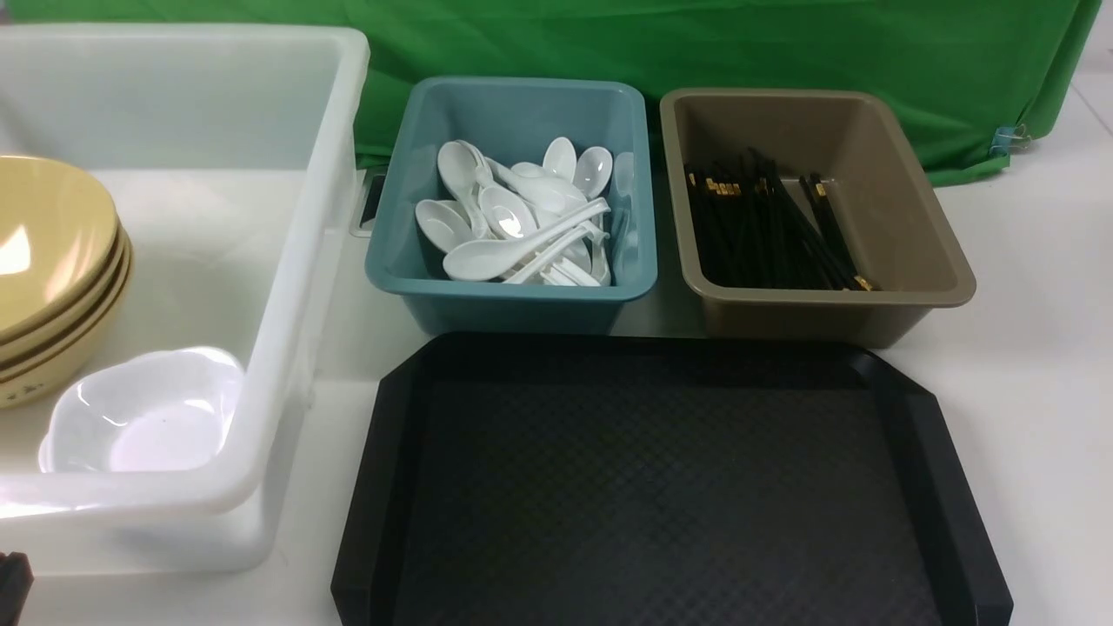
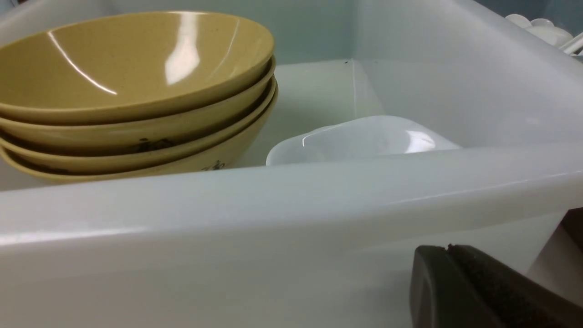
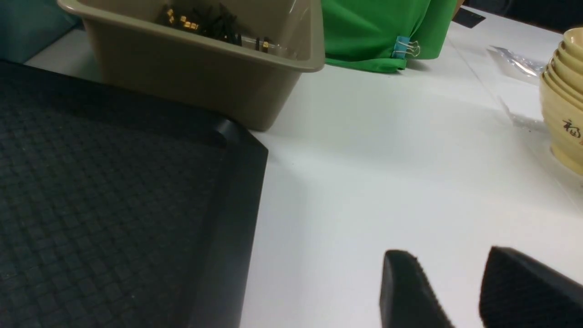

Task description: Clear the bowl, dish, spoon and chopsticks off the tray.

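Note:
The black tray lies near the front with nothing on it. In the white bin at the left, a stack of several mustard-yellow bowls has the bowl on top, and the small white dish sits beside the stack. White spoons fill the teal bin. Black chopsticks lie in the brown bin. My left gripper is shut and empty, just outside the white bin's near wall. My right gripper is open over bare table, to the right of the tray.
A green cloth hangs behind the bins. In the right wrist view another stack of pale yellow bowls stands on the white table at the far right, with a clear plastic sheet behind it.

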